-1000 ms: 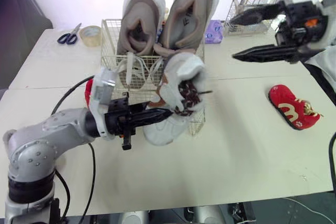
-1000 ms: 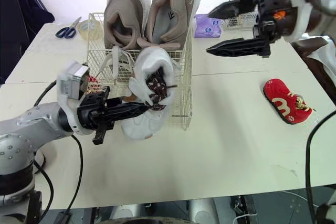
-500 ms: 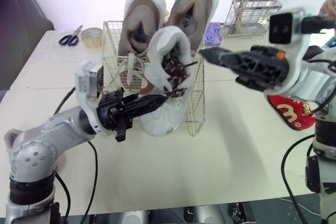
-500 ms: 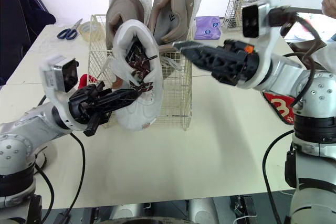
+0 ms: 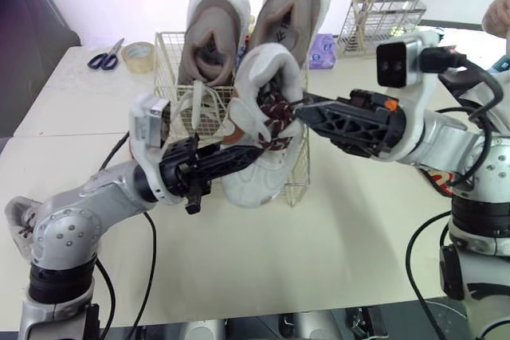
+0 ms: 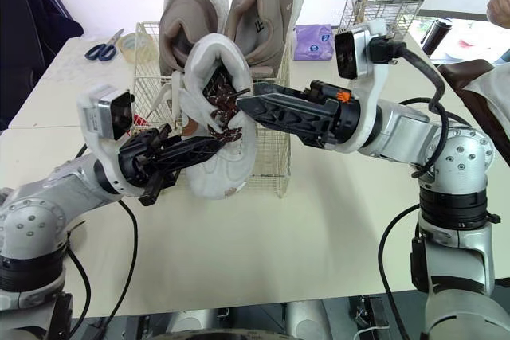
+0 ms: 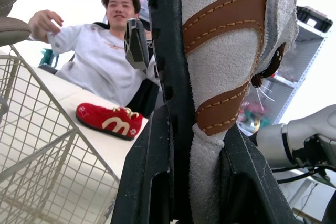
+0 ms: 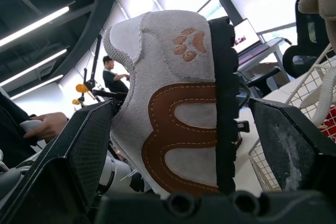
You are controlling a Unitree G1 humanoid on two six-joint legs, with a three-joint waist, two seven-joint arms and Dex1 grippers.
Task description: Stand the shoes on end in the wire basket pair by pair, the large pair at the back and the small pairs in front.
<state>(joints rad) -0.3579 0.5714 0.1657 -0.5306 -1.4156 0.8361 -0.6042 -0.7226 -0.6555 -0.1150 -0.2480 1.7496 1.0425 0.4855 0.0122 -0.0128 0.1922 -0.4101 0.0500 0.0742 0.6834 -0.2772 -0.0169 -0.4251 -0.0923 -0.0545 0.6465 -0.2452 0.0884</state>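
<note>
Hanging heel-up at the 6 o'clock side of the wire basket (image 5: 170,47), a small white shoe (image 5: 256,185) with brown stripes was pinched in the left gripper (image 5: 253,151) in the left eye view. The right gripper (image 5: 307,106) reached in from 3 o'clock, its tips at the shoe's laced opening. The large beige pair (image 5: 292,7) stood on end at the basket's 12 o'clock side. Scissors (image 5: 105,57) and a tape roll (image 5: 139,54) lay at the table's (image 5: 319,252) 10 o'clock corner. In the left wrist view the jaws were closed tight on the shoe's upper, one black finger (image 7: 169,77) flat against it. A red shoe (image 7: 107,120) lay on the table beyond the basket, with a seated person (image 7: 113,61) behind it. In the right wrist view the jaws stood wide, the shoe between them, and one finger (image 8: 294,140) was clearly apart from the sole.
</note>
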